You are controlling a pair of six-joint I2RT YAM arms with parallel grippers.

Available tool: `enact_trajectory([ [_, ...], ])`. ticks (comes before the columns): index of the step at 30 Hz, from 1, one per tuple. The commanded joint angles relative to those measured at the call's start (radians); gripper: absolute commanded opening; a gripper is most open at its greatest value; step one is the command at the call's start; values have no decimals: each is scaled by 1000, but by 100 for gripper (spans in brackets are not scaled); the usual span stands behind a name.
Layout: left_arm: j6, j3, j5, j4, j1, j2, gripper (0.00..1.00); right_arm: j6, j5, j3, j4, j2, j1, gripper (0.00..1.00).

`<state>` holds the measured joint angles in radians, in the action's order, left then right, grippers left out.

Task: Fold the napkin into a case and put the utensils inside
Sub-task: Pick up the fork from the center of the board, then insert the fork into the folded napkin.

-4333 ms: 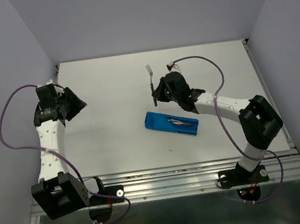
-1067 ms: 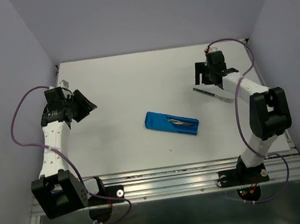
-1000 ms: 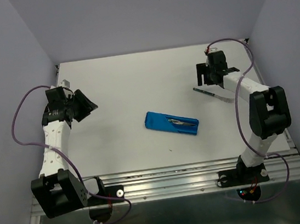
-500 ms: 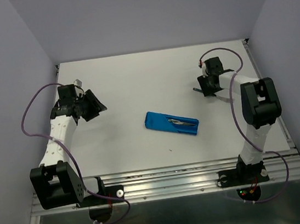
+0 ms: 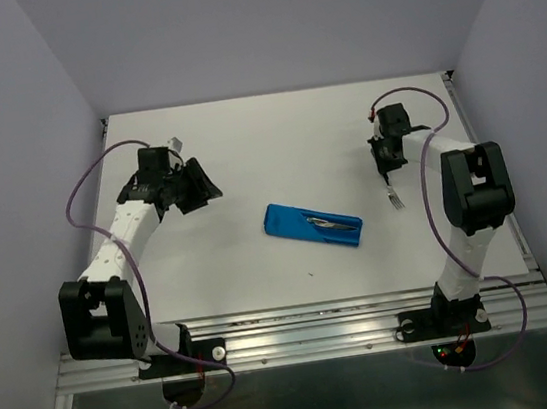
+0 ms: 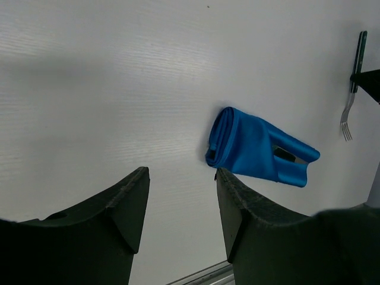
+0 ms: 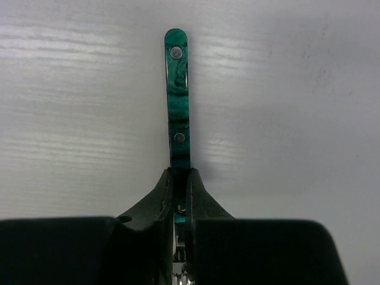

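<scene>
The napkin lies mid-table, folded into a narrow blue case [image 5: 296, 222] [image 6: 252, 148], with a slim grey metal utensil [image 5: 330, 223] [image 6: 285, 155] tucked in its open end. A fork with a teal-green handle [image 7: 177, 89] lies flat at the right, its tines [image 5: 394, 200] pointing toward the near edge. My right gripper [image 5: 385, 163] [image 7: 179, 176] is shut on the handle near the fork's neck. My left gripper [image 5: 205, 191] [image 6: 181, 175] hovers open and empty left of the case, which shows just beyond its fingertips. The fork [image 6: 354, 77] also appears at the far right of the left wrist view.
The white table [image 5: 215, 142] is walled by lilac panels on three sides. An aluminium rail [image 5: 310, 326] with both arm bases runs along the near edge. Purple cables loop from each arm.
My right gripper has closed on the fork's handle, and the fork has turned from lying across to pointing toward the near edge. My left arm has swung right, toward the case.
</scene>
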<state>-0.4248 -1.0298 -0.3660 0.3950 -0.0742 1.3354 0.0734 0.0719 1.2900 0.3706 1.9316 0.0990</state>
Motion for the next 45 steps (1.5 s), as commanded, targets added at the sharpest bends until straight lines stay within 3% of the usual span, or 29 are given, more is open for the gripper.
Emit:
enact_trajectory([
  [1,-37,-41,-13,-59,-102,79,59,-46,-20,-59,65,-86,22,1],
  [9,-45,-95,-10,-82,-194,245,58,20,103,-175,50,-351,198,1],
  [15,-37,-119,-1,-82,-245,340,58,106,45,-196,155,-467,295,1],
  [27,-42,-144,1,-90,-280,400,58,183,118,-259,306,-448,588,1],
  [45,-49,-168,-13,-100,-317,453,58,200,141,-293,300,-399,691,1],
])
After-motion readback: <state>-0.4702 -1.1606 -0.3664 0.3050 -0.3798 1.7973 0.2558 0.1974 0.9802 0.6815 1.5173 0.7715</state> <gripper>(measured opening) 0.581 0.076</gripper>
